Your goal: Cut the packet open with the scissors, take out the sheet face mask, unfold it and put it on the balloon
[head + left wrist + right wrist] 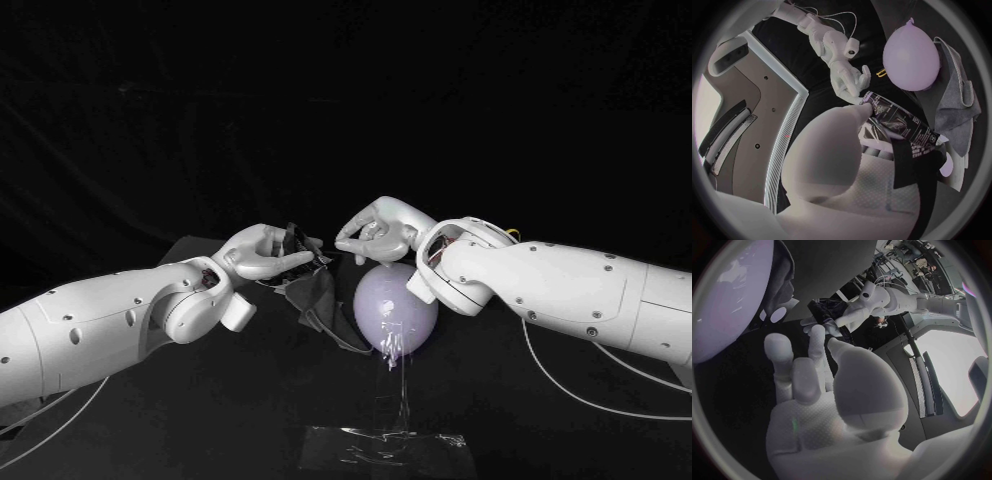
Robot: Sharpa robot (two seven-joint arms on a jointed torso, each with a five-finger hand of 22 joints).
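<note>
packet [901, 122]: dark, printed, crumpled | left hand [267, 255]: fingers clasp it | right hand [378, 235]: fingers apart, empty

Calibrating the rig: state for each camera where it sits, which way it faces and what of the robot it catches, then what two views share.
Head view: on the robot's head, looking down at the table; both white arms come in, left hand and right hand near the balloon.
Left wrist view: behind the left hand, facing the packet it holds, the balloon beyond.
Right wrist view: behind the right hand, facing the left hand across from it.
Shared: both wrist views catch the balloon and the packet.
</note>
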